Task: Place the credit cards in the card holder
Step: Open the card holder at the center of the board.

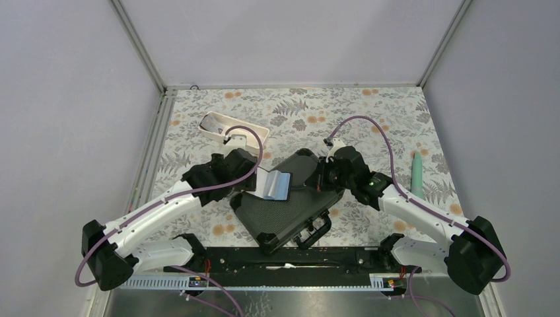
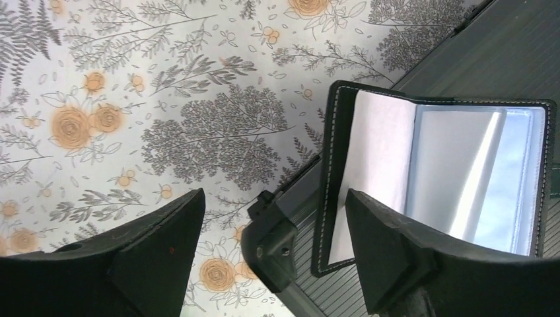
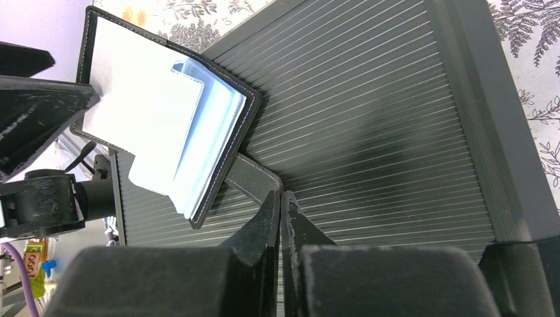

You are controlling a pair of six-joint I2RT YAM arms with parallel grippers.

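Black holder is lying open on the case, mid-table, with the pale sleeves facing up. The right gripper is pressed together right at the tip of the holder's snap tab. Pinching it or just pinning it down? Can't tell tbh. The left gripper is spread with nothing in it, one finger at the holder's left side. I can't make out any cards in the sleeves, but there's something grey and card-like in the white tray far left. So I'd say the holder's open and that's it, all the loading is left.
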